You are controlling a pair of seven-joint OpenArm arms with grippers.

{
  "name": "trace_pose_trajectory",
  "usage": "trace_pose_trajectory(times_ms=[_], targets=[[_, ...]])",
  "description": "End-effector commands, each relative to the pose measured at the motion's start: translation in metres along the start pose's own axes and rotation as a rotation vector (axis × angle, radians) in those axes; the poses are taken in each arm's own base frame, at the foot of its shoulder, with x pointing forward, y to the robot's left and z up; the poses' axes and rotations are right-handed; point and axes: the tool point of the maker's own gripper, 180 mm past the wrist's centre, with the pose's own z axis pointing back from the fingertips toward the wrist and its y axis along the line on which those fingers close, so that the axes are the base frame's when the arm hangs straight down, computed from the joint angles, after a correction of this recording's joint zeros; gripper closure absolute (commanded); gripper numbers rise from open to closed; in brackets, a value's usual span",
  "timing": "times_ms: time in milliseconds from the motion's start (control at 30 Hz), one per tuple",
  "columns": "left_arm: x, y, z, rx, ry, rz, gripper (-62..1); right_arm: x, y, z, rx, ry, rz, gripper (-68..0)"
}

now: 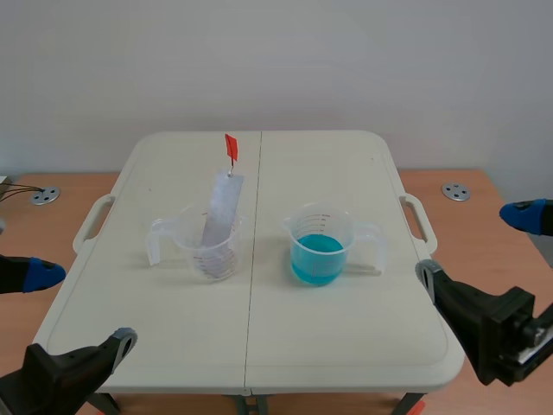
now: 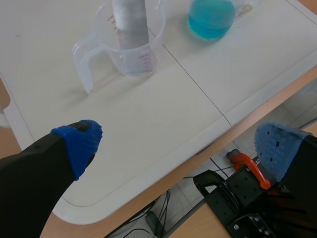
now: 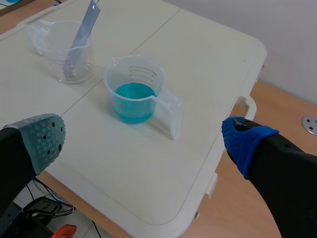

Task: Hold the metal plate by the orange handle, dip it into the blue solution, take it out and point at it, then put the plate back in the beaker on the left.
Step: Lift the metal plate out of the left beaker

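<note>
A grey metal plate [image 1: 223, 212] stands tilted in the clear beaker [image 1: 207, 246] at the left, its orange handle [image 1: 231, 147] sticking up above the rim. To its right stands a second clear beaker [image 1: 321, 244] holding blue solution [image 3: 130, 99]. My left gripper [image 1: 79, 307] is open near the table's front left corner, well short of the plate's beaker [image 2: 131, 49]. My right gripper [image 1: 475, 246] is open off the table's right edge, with the blue beaker [image 3: 133, 89] ahead of it. Neither gripper holds anything.
The white folding table [image 1: 259, 346] has a seam down its middle and carry handles [image 1: 416, 220] on both sides. Round metal discs [image 1: 455, 192] sit on the wooden surface beside it. An orange clamp [image 2: 247, 168] shows below the table's front edge.
</note>
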Motion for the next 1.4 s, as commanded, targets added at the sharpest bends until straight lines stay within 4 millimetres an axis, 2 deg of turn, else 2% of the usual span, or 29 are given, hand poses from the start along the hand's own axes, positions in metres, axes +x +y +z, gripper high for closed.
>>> trace_pose_trajectory(times_ms=[0, 33, 167, 200, 367, 500, 733, 1033, 1200, 1367], targets=[[0.005, -0.003, 0.000, -0.008, -0.024, 0.010, -61.6, 0.015, 0.001, -0.003, 0.009, -0.053, -0.001, -66.3], [0.005, -0.004, 0.000, -0.008, -0.022, 0.012, -55.0, 0.015, 0.001, -0.004, 0.014, -0.053, 0.002, -66.3], [0.002, -0.006, 0.001, -0.013, -0.015, 0.017, -7.3, 0.021, -0.006, -0.010, 0.004, -0.076, 0.011, -66.3], [0.002, -0.006, 0.001, -0.015, -0.015, 0.016, -0.6, 0.021, -0.006, -0.012, 0.006, -0.077, 0.009, -66.3], [0.000, -0.007, 0.002, -0.016, -0.014, 0.021, -1.6, 0.018, -0.002, -0.032, 0.039, -0.071, -0.009, -66.3], [-0.010, -0.009, 0.007, -0.009, 0.015, 0.036, -1.7, 0.018, -0.003, -0.049, 0.054, -0.081, -0.019, -66.3], [-0.045, -0.002, 0.034, 0.075, 0.122, 0.082, -1.6, 0.032, 0.010, -0.080, 0.127, -0.102, -0.022, -66.3], [-0.109, -0.013, 0.082, 0.101, 0.379, 0.022, -1.6, 0.055, 0.025, -0.118, 0.184, -0.129, -0.022, -66.3], [-0.140, -0.020, 0.102, 0.094, 0.453, 0.060, -1.6, 0.057, 0.034, -0.140, 0.213, -0.120, -0.037, -66.3], [-0.164, -0.018, 0.117, 0.114, 0.489, 0.092, -1.6, 0.058, 0.046, -0.162, 0.256, -0.120, -0.061, -66.3]])
